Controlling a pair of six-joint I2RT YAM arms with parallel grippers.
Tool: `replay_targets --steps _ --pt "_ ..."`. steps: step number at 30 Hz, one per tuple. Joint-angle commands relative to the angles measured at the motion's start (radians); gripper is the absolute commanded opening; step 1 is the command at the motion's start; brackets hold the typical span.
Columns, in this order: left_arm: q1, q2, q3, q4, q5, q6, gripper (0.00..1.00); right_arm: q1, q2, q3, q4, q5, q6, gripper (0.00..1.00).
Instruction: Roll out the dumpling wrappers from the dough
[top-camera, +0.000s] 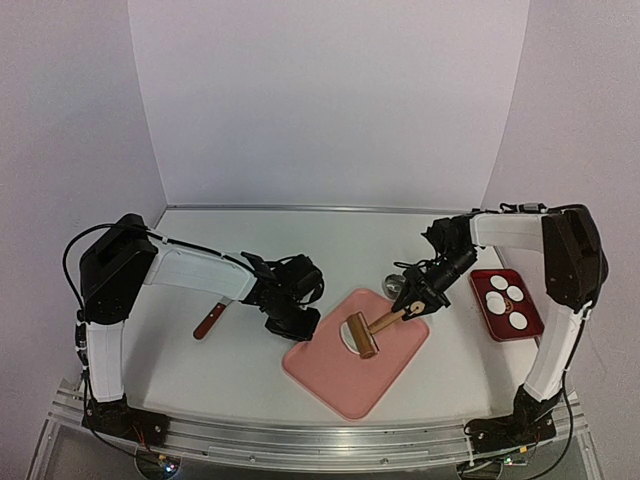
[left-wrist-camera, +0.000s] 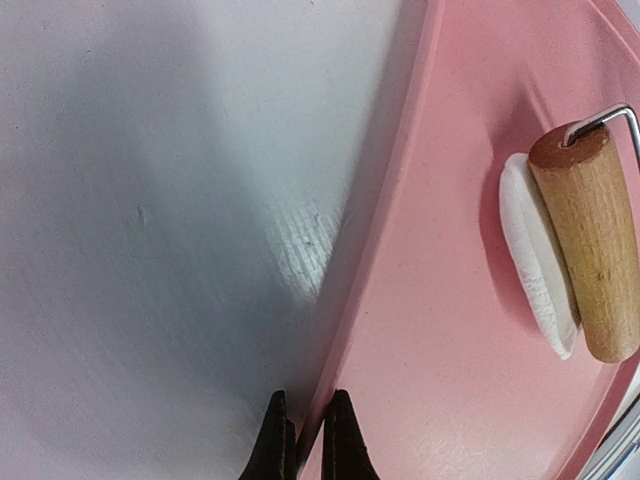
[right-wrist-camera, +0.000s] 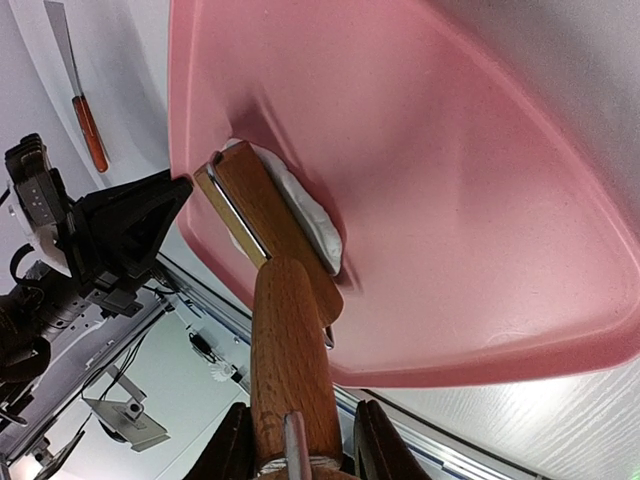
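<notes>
- Rolling the dough (left-wrist-camera: 535, 255): right pincer (right-wrist-camera: 300, 440) clamped on the roller handle (right-wrist-camera: 290, 330), left pincer (left-wrist-camera: 308, 445) pinching the rim of the pink board (left-wrist-camera: 420, 350).
- Next, push evenly across.

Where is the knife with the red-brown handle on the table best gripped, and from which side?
Grip the knife at its handle, from straight above, closing across its narrow width. It lies flat; the thin blade hugs the table, while the thicker handle gives purchase.
</notes>
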Motion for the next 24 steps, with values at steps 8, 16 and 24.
replay_targets --steps 8,16,24 --pt "0.015 0.077 -0.036 -0.076 -0.04 -0.075 0.0 0.119 0.148 -0.001 -0.087 0.44 0.045 0.0" --pt "0.023 0.069 -0.056 -0.074 -0.049 -0.086 0.0 0.03 0.091 -0.004 -0.126 0.498 0.01 0.0" --pt "0.025 0.081 -0.063 -0.071 -0.094 -0.088 0.0 -0.035 0.073 -0.028 -0.141 0.523 -0.049 0.0"
